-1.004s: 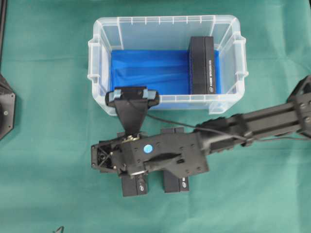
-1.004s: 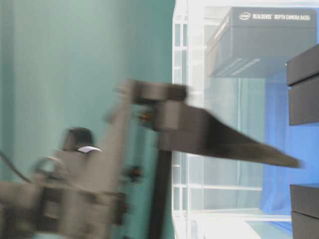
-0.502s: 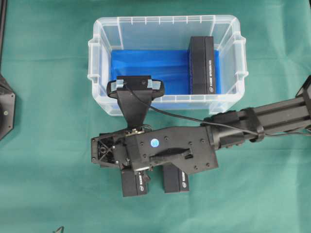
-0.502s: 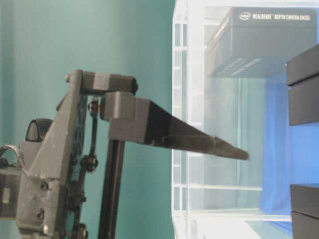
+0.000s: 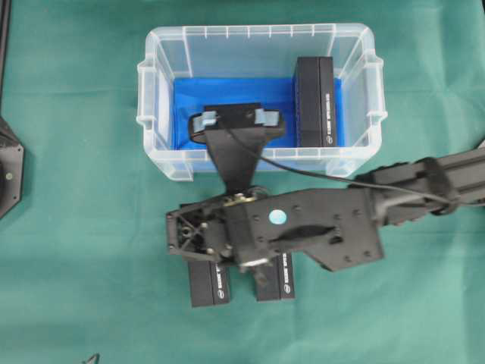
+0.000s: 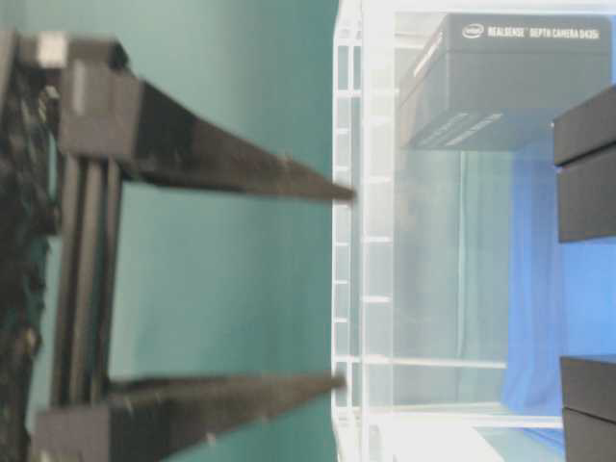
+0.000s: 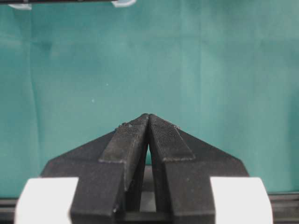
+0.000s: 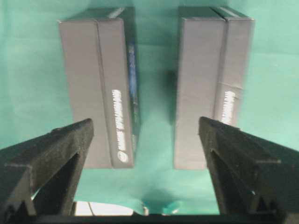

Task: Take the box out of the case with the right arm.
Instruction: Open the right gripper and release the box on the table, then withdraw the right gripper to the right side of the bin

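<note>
The clear case (image 5: pixel 155 91) with a blue sheet on its bottom stands at the top middle of the green cloth. One black box (image 5: pixel 314 102) stands inside it against the right wall, also visible through the wall (image 6: pixel 510 82). The black right arm (image 5: pixel 326 231) reaches in from the right, in front of the case. Its gripper (image 8: pixel 145 122) is open with nothing between the fingers, above two other black boxes (image 8: pixel 100 84) (image 8: pixel 212 79) on the cloth. From table level the gripper (image 6: pixel 345 289) points at the case wall (image 6: pixel 371 241). The left gripper (image 7: pixel 148 116) is shut and empty over bare cloth.
The two black boxes (image 5: pixel 208 284) (image 5: pixel 274 282) lie side by side on the cloth in front of the case, partly under the right arm. The arm's wrist camera (image 5: pixel 235 120) hangs over the case's front half. A black base part (image 5: pixel 9 171) sits at the left edge.
The right arm has shifted right and toward the case, so its wrist camera is now over the blue bottom. Both open fingers now show from table level.
</note>
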